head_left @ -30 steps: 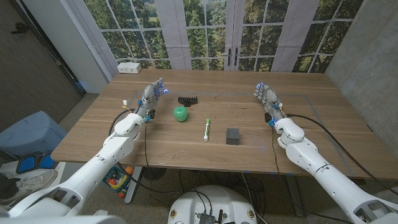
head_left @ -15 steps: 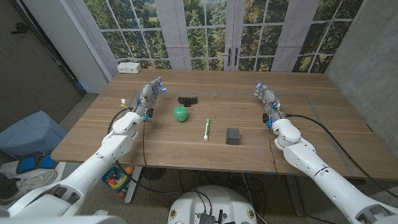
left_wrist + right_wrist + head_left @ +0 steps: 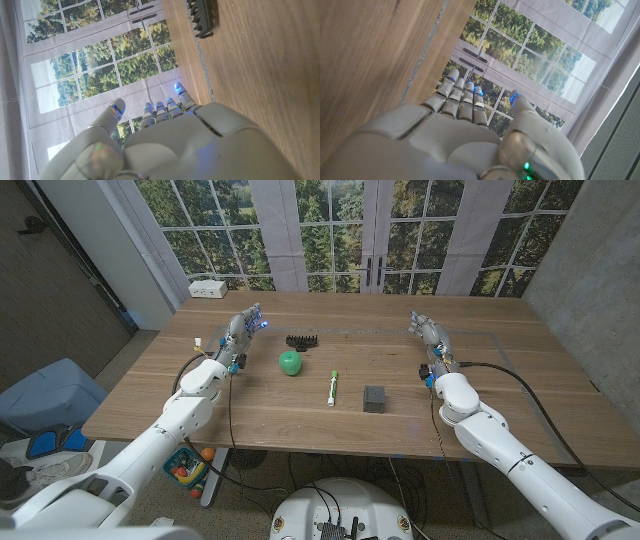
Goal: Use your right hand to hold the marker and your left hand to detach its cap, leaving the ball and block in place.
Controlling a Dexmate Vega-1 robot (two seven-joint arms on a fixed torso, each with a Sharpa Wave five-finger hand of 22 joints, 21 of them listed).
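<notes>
Wooden surface (image 3: pixel 300 415) carries one green ball (image 3: pixel 290 363), one dark block (image 3: pixel 375 398), one marker (image 3: pixel 332 387) lying between them, and one black comb-like piece (image 3: pixel 302 340). Left hand (image 3: pixel 245 328) and right hand (image 3: pixel 428 332) hold nothing, fingers extended, well apart from the marker. Judged stage: approach not begun. Next, the right hand must reach the marker.

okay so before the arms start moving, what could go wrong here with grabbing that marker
The marker lies between the green ball and the dark block, both close by. The right hand will probably reach in past the block and could nudge it. The left hand, coming for the cap, may set the ball rolling. The marker also lies flat on the table, so fingers might push it instead of lifting it.
</notes>
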